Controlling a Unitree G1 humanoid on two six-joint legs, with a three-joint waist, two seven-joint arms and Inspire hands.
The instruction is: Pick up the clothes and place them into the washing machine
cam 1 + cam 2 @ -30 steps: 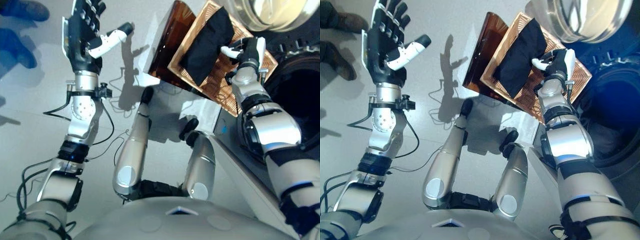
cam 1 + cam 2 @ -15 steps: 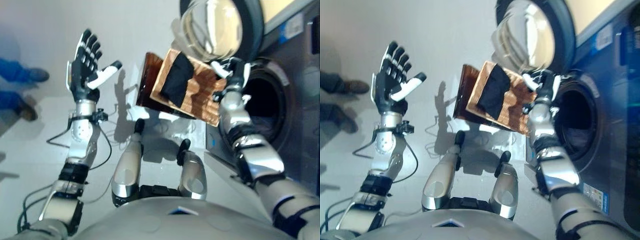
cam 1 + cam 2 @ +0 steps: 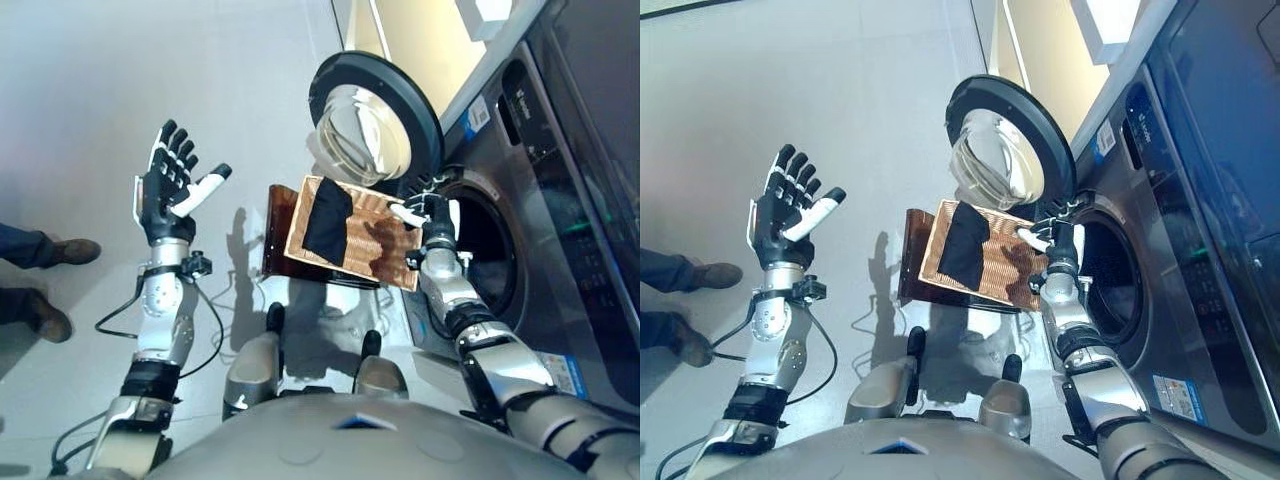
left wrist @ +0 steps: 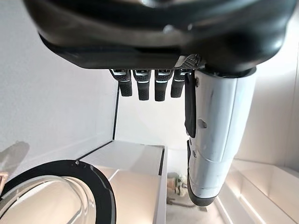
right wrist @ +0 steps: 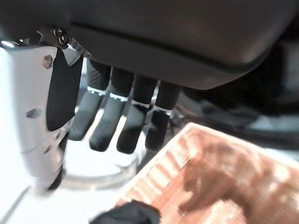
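A black garment lies in a woven brown basket that rests tilted on a dark brown stand. My right hand hovers at the basket's edge nearest the washing machine, fingers relaxed and empty; in the right wrist view the basket and a corner of the garment show past them. The washing machine's drum opening is just beyond this hand. Its round door stands swung open above the basket. My left hand is raised far off to the left, fingers spread, holding nothing.
The washing machine's dark front panel fills the right side. A person's shoes stand on the grey floor at the left edge. The open door's rim also shows in the left wrist view.
The camera has tipped up, so the whole picture shifted and more of the washing machine and its door now shows. Both hands have risen, the right one out of the basket to above its edge.
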